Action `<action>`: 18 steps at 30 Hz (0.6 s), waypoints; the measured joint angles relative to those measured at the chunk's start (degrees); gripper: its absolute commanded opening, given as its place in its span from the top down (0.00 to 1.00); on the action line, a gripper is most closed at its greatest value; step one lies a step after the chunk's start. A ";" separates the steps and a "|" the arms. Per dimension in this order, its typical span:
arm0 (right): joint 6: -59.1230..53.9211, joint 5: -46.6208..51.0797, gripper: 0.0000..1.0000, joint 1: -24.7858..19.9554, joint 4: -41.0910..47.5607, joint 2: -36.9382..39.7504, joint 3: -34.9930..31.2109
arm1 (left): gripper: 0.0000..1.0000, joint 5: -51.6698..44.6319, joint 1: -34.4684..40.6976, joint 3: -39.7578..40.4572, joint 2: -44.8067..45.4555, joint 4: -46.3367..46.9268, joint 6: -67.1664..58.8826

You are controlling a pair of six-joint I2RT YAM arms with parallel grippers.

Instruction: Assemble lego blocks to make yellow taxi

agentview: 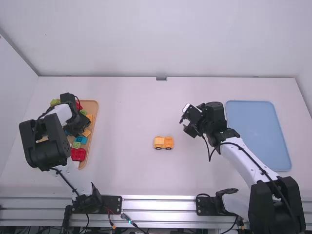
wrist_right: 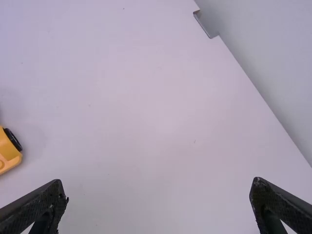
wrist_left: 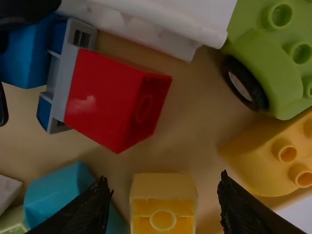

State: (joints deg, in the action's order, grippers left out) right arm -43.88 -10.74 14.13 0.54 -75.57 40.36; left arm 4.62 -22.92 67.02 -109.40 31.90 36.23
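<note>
My left gripper [agentview: 82, 130] is over the wooden tray of blocks at the left of the high view. In the left wrist view the left gripper [wrist_left: 164, 183] is open, and a small yellow block [wrist_left: 163, 187] shows between its fingertips; whether they touch it, I cannot tell. The orange-yellow wheeled car base [agentview: 164, 142] stands alone mid-table. To its right and farther back is my right gripper [agentview: 187, 124]. Seen from its own wrist, the right gripper [wrist_right: 158, 186] is open with bare table between its fingers, and part of the car base [wrist_right: 9, 150] shows at the left edge.
The tray [agentview: 93, 108] also holds a red block [wrist_left: 105, 100], a teal block [wrist_left: 58, 192], a green wheeled piece [wrist_left: 265, 73] and a larger yellow block [wrist_left: 273, 156], close around the left fingers. A blue tray [agentview: 258, 131] lies right of the right arm.
</note>
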 measured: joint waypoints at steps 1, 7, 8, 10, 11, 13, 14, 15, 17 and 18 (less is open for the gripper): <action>-0.04 0.00 0.01 0.00 0.00 0.00 0.00 | 0.42 -0.20 0.00 0.11 0.00 0.37 0.02; -0.02 0.02 0.01 -0.11 -0.04 0.00 0.00 | 0.42 -0.87 0.00 0.24 0.00 1.42 0.02; 0.00 0.02 0.01 -0.11 0.00 0.00 0.00 | 0.42 -0.94 0.00 0.26 0.00 1.64 0.00; -0.04 -0.02 0.01 -0.09 -0.02 0.00 0.00 | 0.39 -1.01 0.00 0.24 0.00 1.90 0.00; -0.02 0.00 0.01 -0.11 -0.02 0.00 0.00 | 0.39 -1.22 0.00 0.24 0.00 1.90 0.02; 0.00 0.02 0.01 -0.11 -0.02 0.00 0.00 | 0.41 -1.55 0.00 0.24 0.00 1.90 0.04; -0.04 0.04 0.01 -0.11 0.00 0.00 0.00 | 0.42 -1.57 0.00 0.24 0.00 1.95 0.02; -0.04 0.04 0.01 -0.09 -0.02 0.00 0.00 | 0.41 -1.57 0.00 0.20 0.00 1.99 0.02; -0.02 0.02 0.01 -0.09 -0.07 0.00 0.00 | 0.42 -1.75 0.00 0.20 0.02 2.36 0.04; 0.00 0.02 0.01 -0.11 -0.04 0.00 0.00 | 0.42 -1.86 0.00 0.20 0.00 2.47 0.04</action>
State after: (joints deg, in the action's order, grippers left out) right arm -43.88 -10.72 14.02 0.49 -75.57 40.36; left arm 2.76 -22.92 67.22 -109.40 34.37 36.27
